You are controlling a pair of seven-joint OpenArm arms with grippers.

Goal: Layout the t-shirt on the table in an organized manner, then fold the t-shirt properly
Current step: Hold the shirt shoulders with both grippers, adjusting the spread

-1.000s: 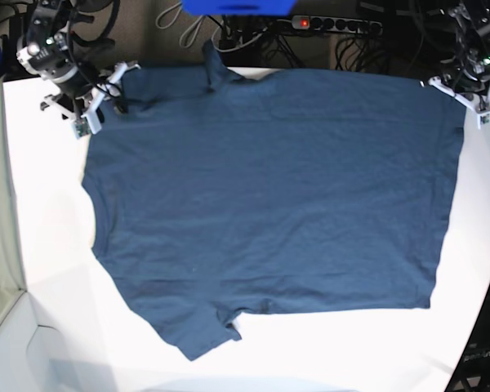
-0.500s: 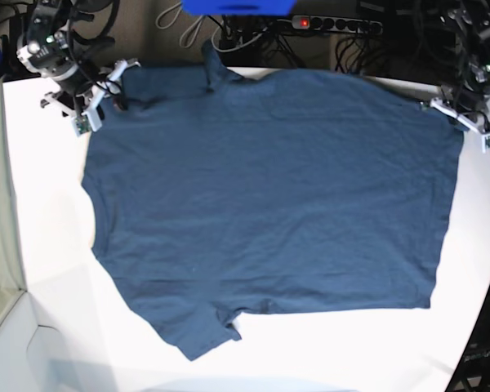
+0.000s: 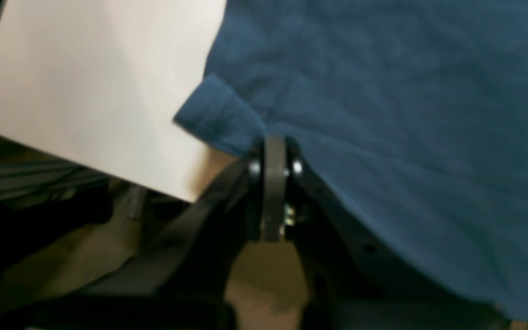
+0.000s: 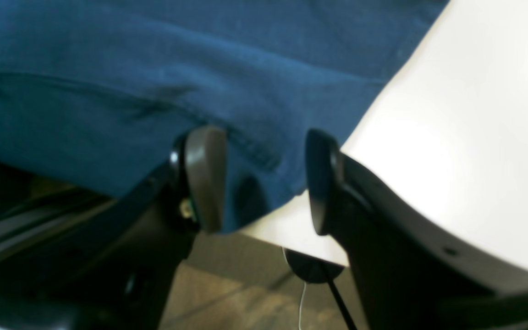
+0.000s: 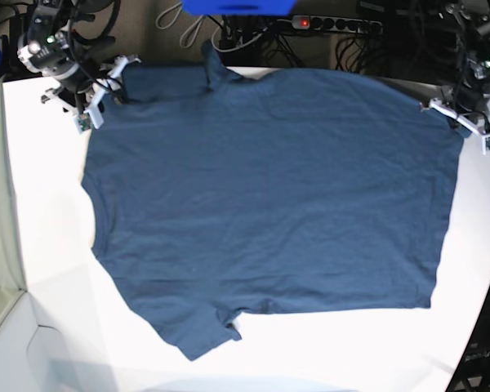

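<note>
The dark navy t-shirt lies spread flat on the white table, one sleeve pointing to the near edge and one to the far edge. At the far right corner my left gripper is shut on the t-shirt's hem; in the left wrist view its fingertips are pressed together at the cloth edge, beside a small folded-over corner. At the far left my right gripper is open. Its two pads straddle the shirt edge, which overhangs the table.
A power strip with a red light, cables and a blue object lie behind the table's far edge. The tabletop curves away at the right. Bare white table lies beyond the shirt's corner.
My left gripper has moved nearer, drawing the shirt's far right corner with it. My right gripper has shifted a little toward the far edge, still open.
</note>
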